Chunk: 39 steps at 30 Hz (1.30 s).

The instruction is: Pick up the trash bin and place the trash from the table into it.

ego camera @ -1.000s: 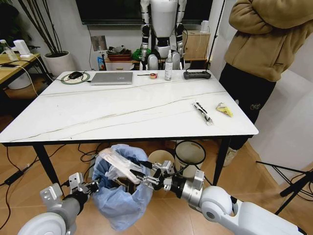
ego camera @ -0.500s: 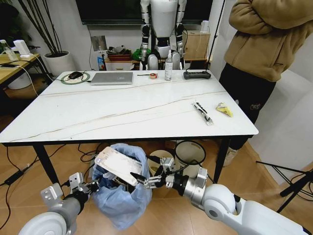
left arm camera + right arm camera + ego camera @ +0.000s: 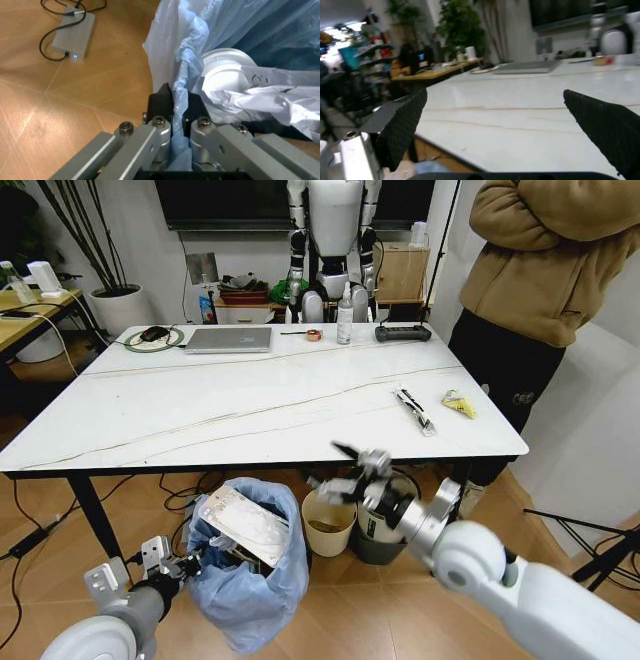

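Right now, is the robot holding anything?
Yes. The left gripper pinches the trash bin by its blue bag's rim. The right gripper is open and empty.

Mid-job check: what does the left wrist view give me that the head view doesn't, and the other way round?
Left wrist view alone: the left tool clamped shut on the bag rim of the trash bin, and a grey power brick on the floor.
Head view alone: the right tool open at the table edge, and a yellow wrapper on it.
Both: the bin with white trash inside.
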Tool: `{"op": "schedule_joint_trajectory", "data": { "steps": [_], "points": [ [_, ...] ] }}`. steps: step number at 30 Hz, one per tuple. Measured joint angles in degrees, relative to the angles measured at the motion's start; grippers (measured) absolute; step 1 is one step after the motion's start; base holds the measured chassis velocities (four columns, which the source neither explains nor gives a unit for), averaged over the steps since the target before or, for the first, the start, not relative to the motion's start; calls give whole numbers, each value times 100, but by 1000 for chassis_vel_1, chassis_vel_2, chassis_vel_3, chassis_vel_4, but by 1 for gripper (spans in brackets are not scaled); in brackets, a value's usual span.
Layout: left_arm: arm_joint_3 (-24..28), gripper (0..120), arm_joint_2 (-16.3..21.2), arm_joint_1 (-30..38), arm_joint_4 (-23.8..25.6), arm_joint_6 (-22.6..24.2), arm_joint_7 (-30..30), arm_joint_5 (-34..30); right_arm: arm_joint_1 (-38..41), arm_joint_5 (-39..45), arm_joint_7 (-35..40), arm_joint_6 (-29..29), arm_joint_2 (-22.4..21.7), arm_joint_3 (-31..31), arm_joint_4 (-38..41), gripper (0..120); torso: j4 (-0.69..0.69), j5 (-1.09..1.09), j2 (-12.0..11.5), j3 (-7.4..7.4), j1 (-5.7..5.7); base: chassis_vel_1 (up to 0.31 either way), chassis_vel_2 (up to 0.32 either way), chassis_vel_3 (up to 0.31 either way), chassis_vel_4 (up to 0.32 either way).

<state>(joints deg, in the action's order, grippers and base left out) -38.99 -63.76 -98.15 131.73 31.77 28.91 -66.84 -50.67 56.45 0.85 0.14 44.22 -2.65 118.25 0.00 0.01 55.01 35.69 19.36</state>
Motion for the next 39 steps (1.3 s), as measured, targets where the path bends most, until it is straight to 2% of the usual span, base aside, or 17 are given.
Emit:
{"op": "schedule_joint_trajectory", "data": {
  "steps": [5,10,16,25,39],
  "points": [
    [14,0,3,-4,27,0,-13,23,-133,-179,573,-144,-19,632,-279,100,-1,1,0,0,0,0,0,0,0],
    [39,0,-22,-58,29,-3,-61,103,-252,-325,644,-250,-18,1058,-703,100,-1,1,0,0,0,0,0,0,0],
    [50,0,-37,-69,29,-19,-95,189,-228,-441,646,-880,85,1440,-1045,100,-1,1,0,0,0,0,0,0,0],
    [38,0,-43,-34,5,-22,-96,193,16,-745,510,-1635,209,1452,-1458,100,-1,0,0,0,0,0,0,0,0],
    [6,0,-54,-14,-32,-26,-96,180,510,-735,322,-1765,396,1148,-2167,100,0,-1,0,0,0,0,0,0,0]
  ]
}}
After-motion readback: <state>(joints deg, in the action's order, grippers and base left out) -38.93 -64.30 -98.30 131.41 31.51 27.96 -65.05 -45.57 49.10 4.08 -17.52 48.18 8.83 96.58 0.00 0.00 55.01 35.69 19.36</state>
